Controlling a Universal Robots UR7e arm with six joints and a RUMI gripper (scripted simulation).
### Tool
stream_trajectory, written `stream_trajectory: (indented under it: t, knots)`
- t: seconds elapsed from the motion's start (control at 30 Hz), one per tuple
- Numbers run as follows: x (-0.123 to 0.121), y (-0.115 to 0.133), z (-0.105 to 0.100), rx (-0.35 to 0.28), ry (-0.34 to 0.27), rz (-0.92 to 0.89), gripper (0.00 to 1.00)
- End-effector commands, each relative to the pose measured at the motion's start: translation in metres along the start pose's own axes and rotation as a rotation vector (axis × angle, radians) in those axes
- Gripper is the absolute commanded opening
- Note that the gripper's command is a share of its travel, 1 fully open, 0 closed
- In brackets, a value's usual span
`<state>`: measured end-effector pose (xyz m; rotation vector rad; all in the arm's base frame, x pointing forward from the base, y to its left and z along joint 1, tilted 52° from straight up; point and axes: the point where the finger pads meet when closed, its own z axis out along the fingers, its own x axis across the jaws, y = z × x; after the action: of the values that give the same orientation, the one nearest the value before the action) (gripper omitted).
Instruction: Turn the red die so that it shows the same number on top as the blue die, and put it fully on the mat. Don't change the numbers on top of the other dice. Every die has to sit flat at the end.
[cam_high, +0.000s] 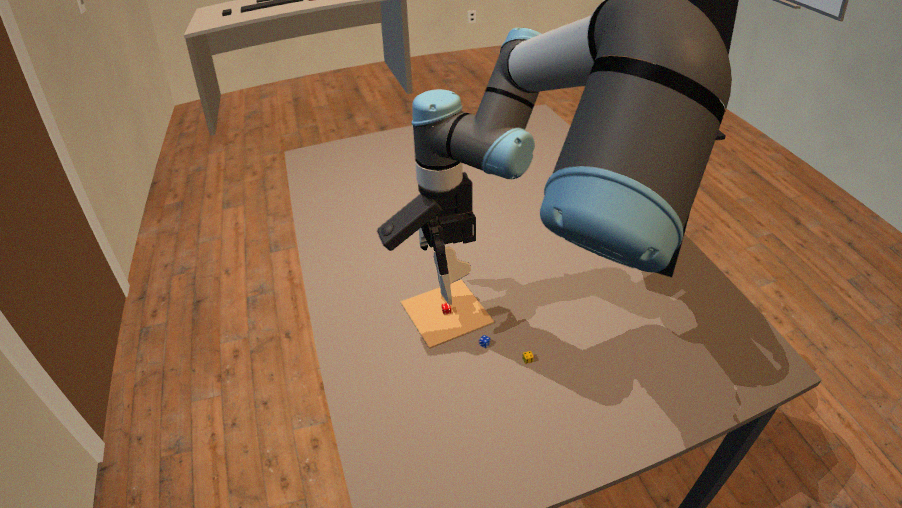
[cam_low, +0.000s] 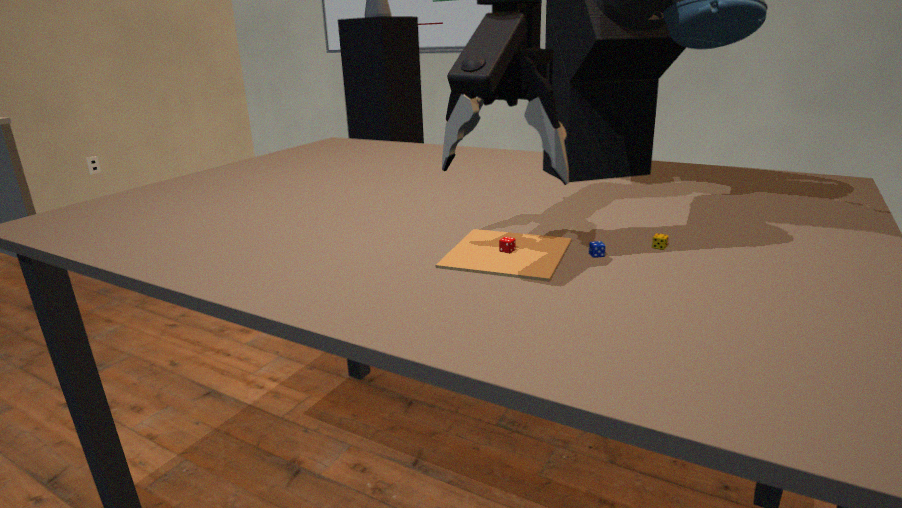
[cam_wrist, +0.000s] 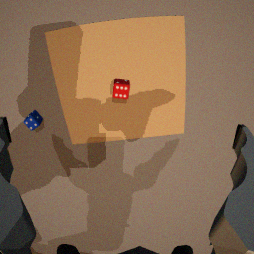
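The red die (cam_wrist: 121, 89) sits flat near the middle of the tan mat (cam_wrist: 125, 77), fully on it, with six white pips on top. It also shows in the top view (cam_high: 445, 307) and the exterior view (cam_low: 506, 244). The blue die (cam_wrist: 33, 120) lies on the table just off the mat's edge, seen too in the top view (cam_high: 484, 340) and the exterior view (cam_low: 596, 249). Its top number is too small to read. My gripper (cam_low: 504, 154) hangs well above the mat, open and empty.
A yellow die (cam_high: 527, 357) lies on the table beyond the blue one, also in the exterior view (cam_low: 660, 241). The arm's large elbow (cam_high: 631, 138) looms over the table's right side.
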<state>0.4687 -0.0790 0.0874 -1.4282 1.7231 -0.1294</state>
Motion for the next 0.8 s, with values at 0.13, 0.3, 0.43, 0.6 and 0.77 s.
stream_trajectory:
  t: [0.13,0.3,0.43,0.6,0.77]
  knots:
    - [-0.0015,0.0005,0.0014,0.003,-0.014,-0.28,1.0]
    - [-0.002,0.0011,0.0019,0.004,-0.014,-0.372,1.0]
    - [-0.0026,0.002,0.0027,0.005,-0.014,-0.489,1.0]
    - [-0.0032,0.0032,0.0035,0.006,-0.013,-0.619,1.0]
    - [-0.0034,0.0041,0.004,0.006,-0.013,-0.696,1.0]
